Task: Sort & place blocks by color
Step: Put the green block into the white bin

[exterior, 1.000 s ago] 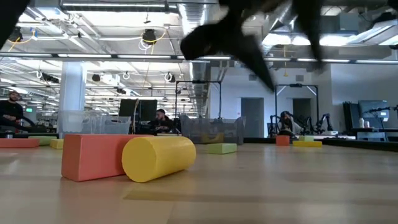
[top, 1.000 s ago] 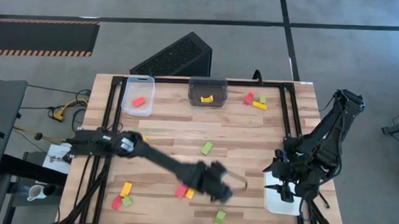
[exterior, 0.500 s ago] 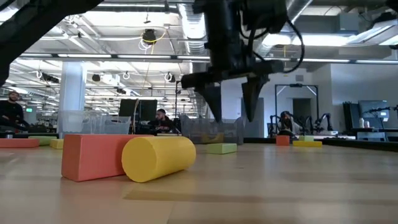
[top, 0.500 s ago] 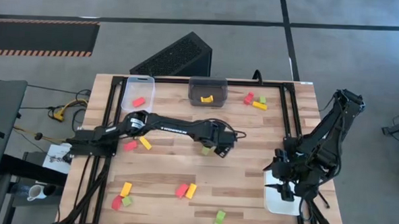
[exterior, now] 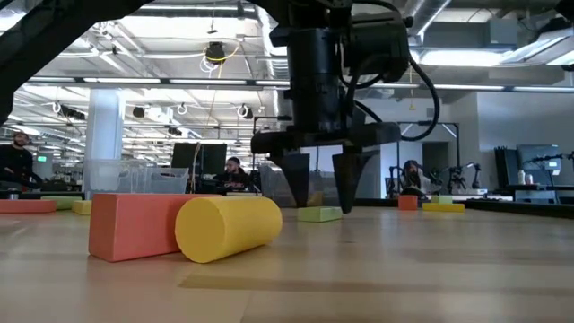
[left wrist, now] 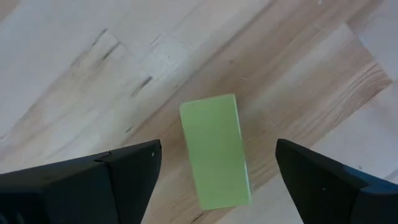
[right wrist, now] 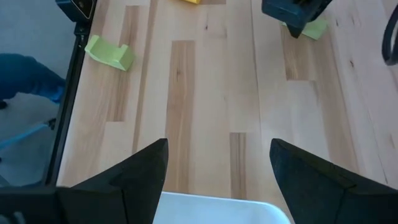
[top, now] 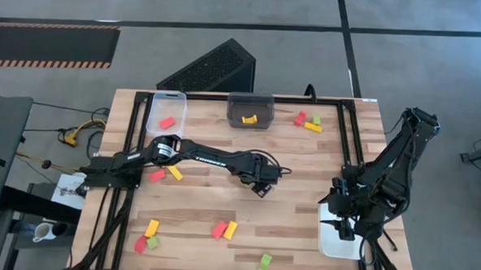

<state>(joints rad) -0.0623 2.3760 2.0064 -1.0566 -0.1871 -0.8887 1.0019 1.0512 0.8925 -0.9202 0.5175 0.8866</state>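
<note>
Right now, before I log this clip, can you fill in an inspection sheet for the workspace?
Surface: wooden table.
Job's things: green block between the left gripper's fingers; red block in clear tray; yellow block in dark tray; others loose; white tray under right gripper.
Grippers: left jaws open, astride green block; right jaws open, waiting.
Cables: yellow ones left of table.
Surroundings: people at desks behind.

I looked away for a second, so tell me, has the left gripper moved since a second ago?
Yes. The left gripper swung from near the table's front edge toward the dark grey tray, now above a light green block.
</note>
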